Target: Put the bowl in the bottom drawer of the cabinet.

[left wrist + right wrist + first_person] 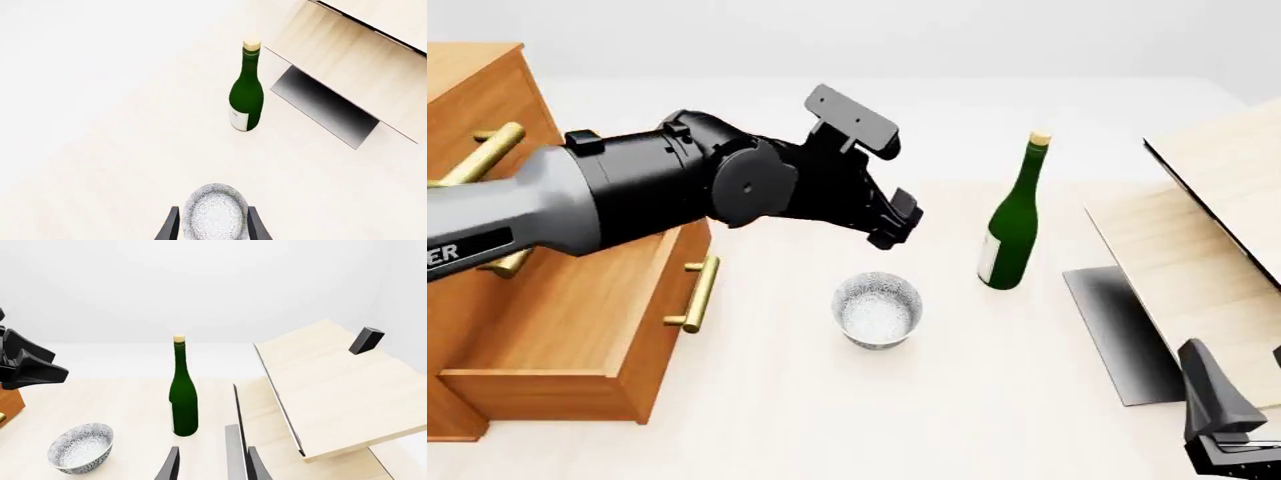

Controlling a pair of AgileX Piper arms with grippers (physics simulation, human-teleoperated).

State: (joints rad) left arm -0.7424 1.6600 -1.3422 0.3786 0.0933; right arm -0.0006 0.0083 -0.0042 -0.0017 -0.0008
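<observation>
Far left of the front view, the cabinet (481, 110) fills the edge of the frame, brass bar handles poking out of its upper fronts. Low down, the bottom drawer (574, 330) is pulled out to the right, its brass handle (698, 292) facing the table's middle.

Sweeping across from the left edge comes the big black-and-grey left arm (627, 200), and its left gripper (894, 225) hangs above the bowl (878, 310), apart from it. In the left wrist view the two dark fingers (168, 227) stand spread on either side of the bowl (215, 212) and hold nothing. The bowl sits upright on the pale table (827, 420), centre of the front view, right of the drawer, outside it.

Further right, the green bottle (1012, 225) stands upright with its cork top, near the bowl but not touching. Beyond it, at the right edge, the pale light-wood box (1188, 270) with its dark panel (1114, 330) lying on the table.

Bottom right corner, the right gripper (1228, 415) sits low, partly cut off. Its own wrist view shows the fingers (170, 467) parted, nothing between them, bottle (183, 400) and bowl (81, 447) ahead.
</observation>
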